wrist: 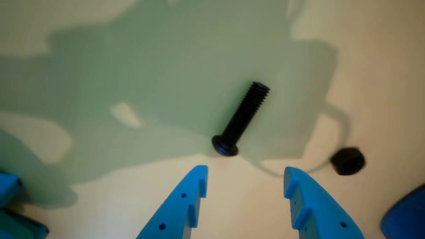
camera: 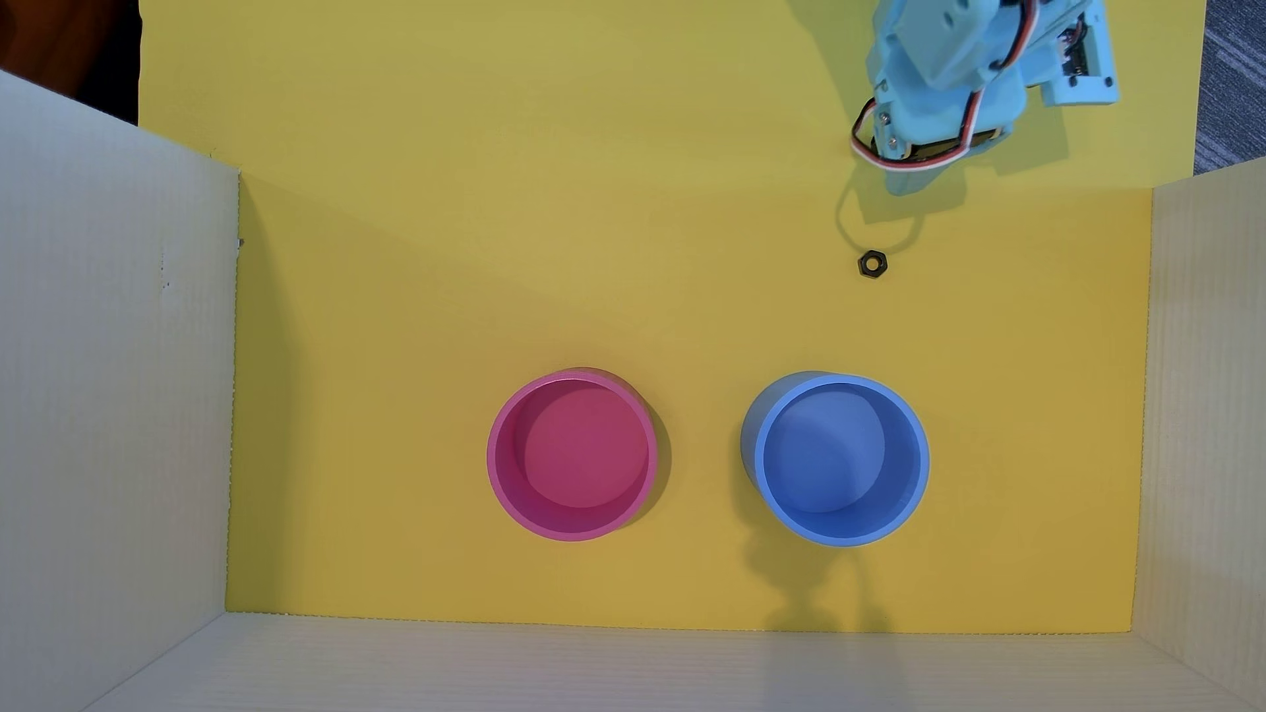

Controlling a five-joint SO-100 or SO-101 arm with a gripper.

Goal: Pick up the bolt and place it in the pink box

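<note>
The bolt [wrist: 242, 118], black with a rounded head and threaded shank, lies flat on the mat in the wrist view. It is just beyond my gripper [wrist: 245, 171], its head toward the tips. Both blue fingers stand apart with nothing between them, so the gripper is open. In the overhead view my light-blue arm [camera: 959, 75] sits at the top right and hides the bolt beneath it. The pink box [camera: 582, 452], round and empty, stands low in the middle of the yellow mat, far from the arm.
A black hex nut [camera: 872, 264] [wrist: 347, 161] lies near the bolt, just below the arm in the overhead view. A round blue container [camera: 839, 459] stands right of the pink box. White cardboard walls [camera: 109, 376] enclose the mat on the left, right and bottom.
</note>
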